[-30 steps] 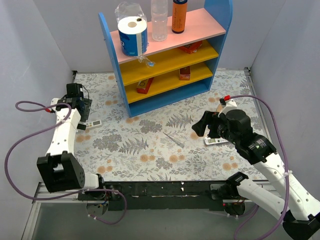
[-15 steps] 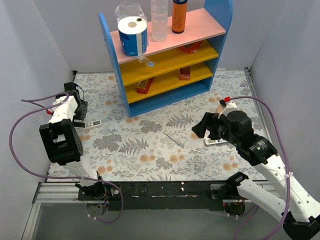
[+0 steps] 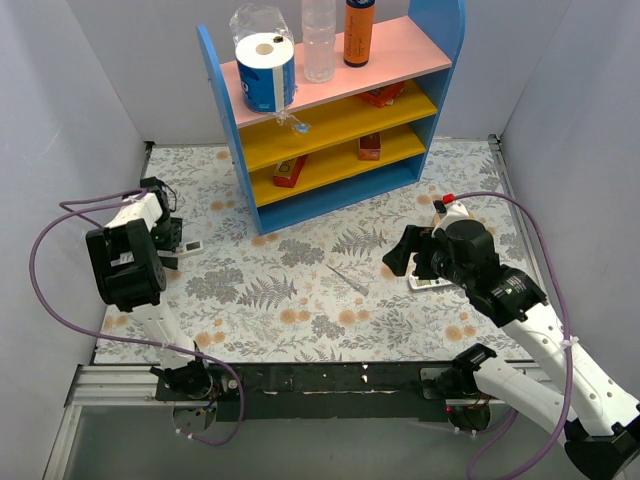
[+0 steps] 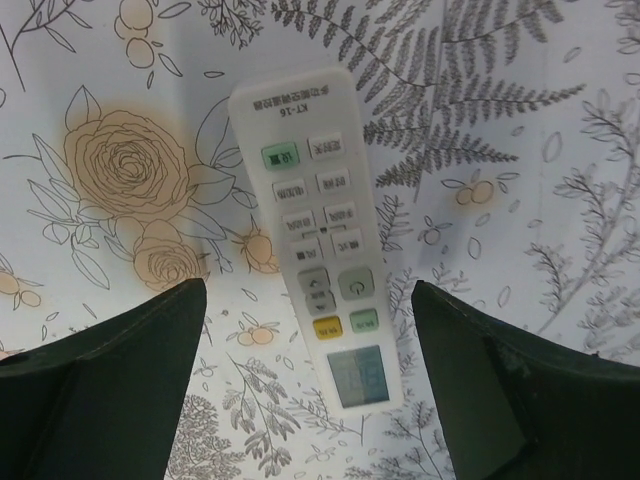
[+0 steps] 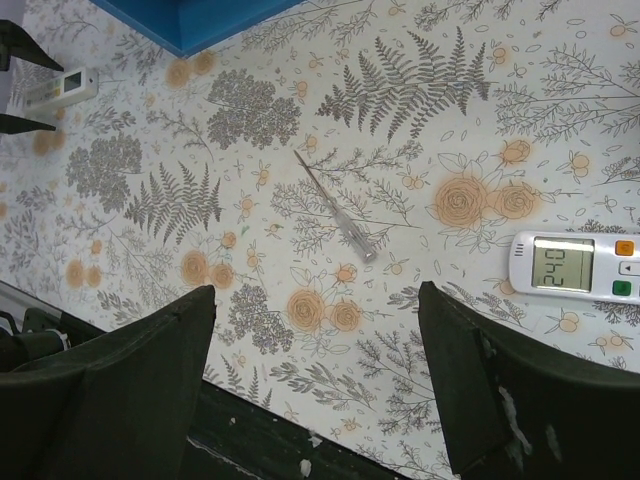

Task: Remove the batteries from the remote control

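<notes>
A white remote (image 4: 315,230) lies face up, buttons showing, on the floral mat. My left gripper (image 4: 308,330) is open just above it, one finger on each side of its display end, not touching. In the top view this remote (image 3: 189,246) lies at the far left beside my left gripper (image 3: 170,240). A second white remote (image 5: 580,265) with a lit display lies right of my right gripper (image 5: 315,320), which is open and empty above the mat. It also shows in the top view (image 3: 436,283), with my right gripper (image 3: 405,255) beside it. No batteries are in view.
A thin grey pen-like stick (image 3: 348,280) lies mid-mat, also in the right wrist view (image 5: 335,208). A blue shelf unit (image 3: 330,110) with yellow and pink boards stands at the back, holding bottles and small boxes. Grey walls close in both sides.
My left arm has reached forward, away from the front edge, and lowered its gripper to the left remote. My right arm has barely moved.
</notes>
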Robot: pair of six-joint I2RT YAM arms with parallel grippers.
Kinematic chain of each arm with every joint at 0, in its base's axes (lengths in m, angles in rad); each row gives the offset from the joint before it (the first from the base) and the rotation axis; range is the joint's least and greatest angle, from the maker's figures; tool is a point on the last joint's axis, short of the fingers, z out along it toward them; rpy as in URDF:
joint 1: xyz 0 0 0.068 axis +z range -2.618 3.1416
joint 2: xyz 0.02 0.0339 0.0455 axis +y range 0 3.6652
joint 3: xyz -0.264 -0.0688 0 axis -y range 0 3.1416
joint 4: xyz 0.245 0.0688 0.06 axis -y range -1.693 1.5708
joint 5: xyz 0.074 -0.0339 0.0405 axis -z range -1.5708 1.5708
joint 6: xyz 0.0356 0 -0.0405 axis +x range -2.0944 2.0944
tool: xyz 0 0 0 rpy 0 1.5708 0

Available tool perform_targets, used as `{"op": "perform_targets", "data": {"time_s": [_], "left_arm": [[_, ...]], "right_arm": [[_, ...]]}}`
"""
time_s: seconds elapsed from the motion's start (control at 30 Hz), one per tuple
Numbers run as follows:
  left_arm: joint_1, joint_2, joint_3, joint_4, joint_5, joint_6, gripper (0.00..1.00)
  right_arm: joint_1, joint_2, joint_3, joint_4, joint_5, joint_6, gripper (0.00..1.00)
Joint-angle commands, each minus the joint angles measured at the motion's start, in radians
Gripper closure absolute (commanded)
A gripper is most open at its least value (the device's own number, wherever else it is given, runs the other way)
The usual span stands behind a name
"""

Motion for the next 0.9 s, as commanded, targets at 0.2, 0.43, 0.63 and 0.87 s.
{"op": "perform_targets", "data": {"time_s": [0.2, 0.43, 0.63, 0.87], "left_arm": [[0.008, 0.026, -0.051, 0.023, -0.036, -0.053, 0.25], [0.007, -0.070, -0.149, 0.015, -0.003, -0.047, 0.50], [0.002, -0.202, -0.196, 0.020, 0.068, 0.059, 0.69], [-0.021, -0.426, -0.392, 0.147, 0.313, 0.241, 1.00]], "right_arm": [[0.004, -0.021, -0.032, 0.047, 0.001, -0.011, 0.12], [0.004, -0.044, -0.038, 0.100, -0.048, -0.030, 0.13], [0.004, -0.044, -0.074, 0.197, -0.262, -0.095, 0.12], [0.004, -0.044, -0.148, 0.315, -0.362, -0.036, 0.12]]}}
